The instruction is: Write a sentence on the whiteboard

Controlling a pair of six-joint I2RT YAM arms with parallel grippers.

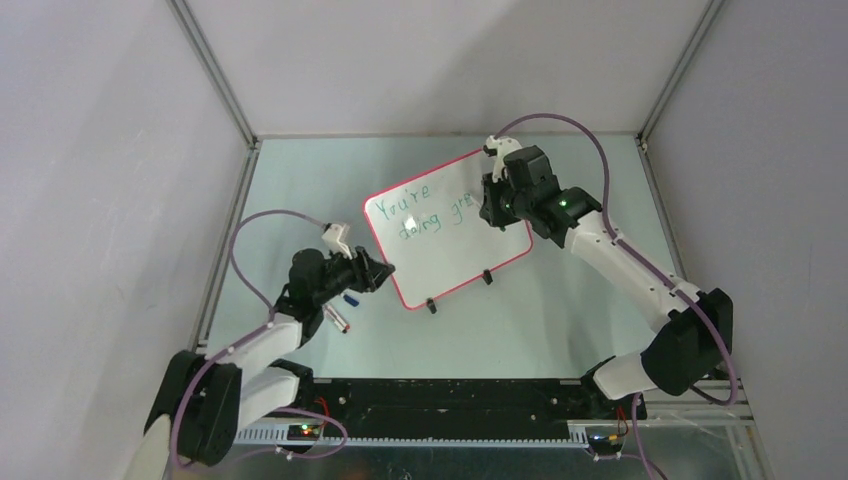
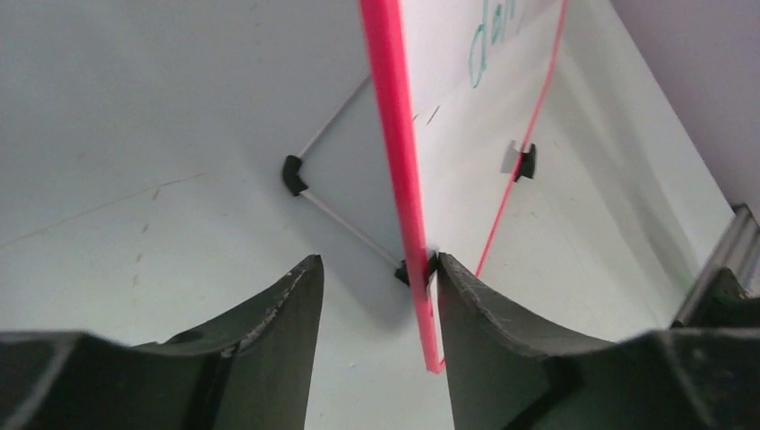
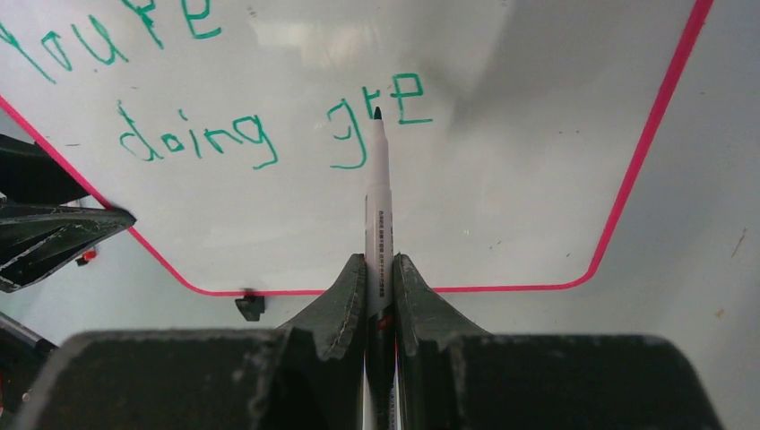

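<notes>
The whiteboard [image 1: 455,245] lies tilted on the table, red-pink rim all round, with green writing "You're doing gre". My right gripper [image 1: 492,207] is over its right half, shut on a white marker [image 3: 378,197]. The marker's tip is at the board beside the last "e", and the board [image 3: 520,170] fills that view. My left gripper [image 1: 386,268] is at the board's left edge. In the left wrist view its jaws [image 2: 374,262] stand open around the pink rim [image 2: 394,134], which touches the right finger [image 2: 484,322]; the left finger is apart from it.
Two black clip feet [image 1: 432,305] [image 1: 487,276] sit on the board's near edge. A loose pen [image 1: 340,319] and a small blue cap [image 1: 352,298] lie on the table under the left arm. Enclosure walls and metal posts ring the table.
</notes>
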